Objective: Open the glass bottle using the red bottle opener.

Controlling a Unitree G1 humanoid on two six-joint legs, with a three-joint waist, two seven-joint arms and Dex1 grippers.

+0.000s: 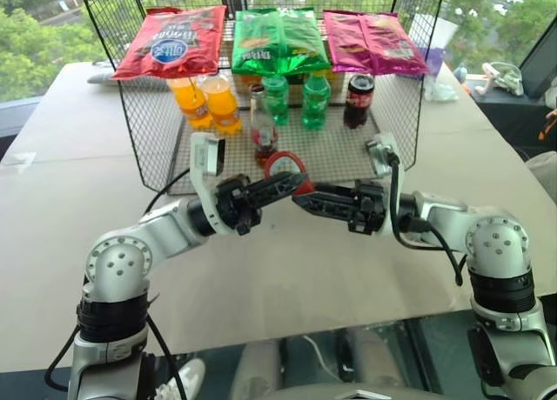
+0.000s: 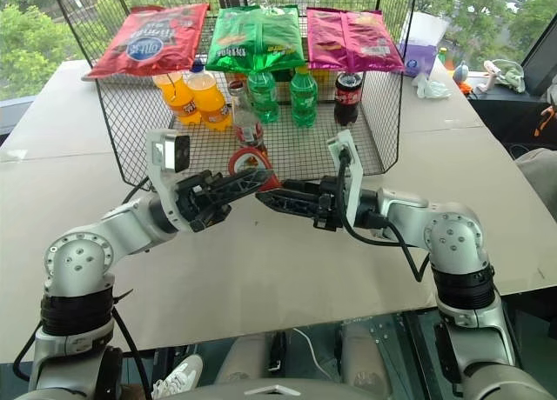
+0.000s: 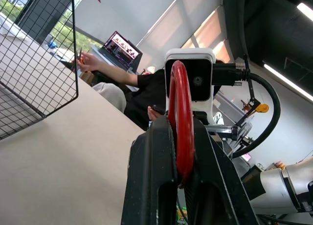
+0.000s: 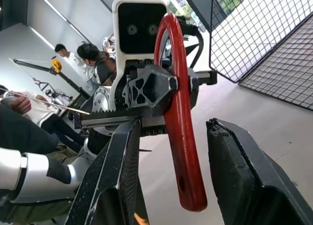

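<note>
While the left hand stays out of the wire basket, it is clamped tight on the red bottle opener, gripping the short handle so that the oval ring head stands up clear above the fingertips, free to hook a cap. The right hand points in from the other side, its fingers standing apart with the opener's handle hanging in the gap between them; in the right wrist view neither finger seems to press on it, so I judge this a handover or regrasp being lined up rather than a shared grip. Both hands meet above the pale worktop, just in front of the open wire basket. The glass bottle stands upright inside that basket, among the orange and green plastic bottles, just behind the raised ring and not touched by either hand. It is small and clear, with amber-brown liquid low down, a red-and-white label and a narrow neck; its cap appears still on, though that is too small to tell surely.
</note>
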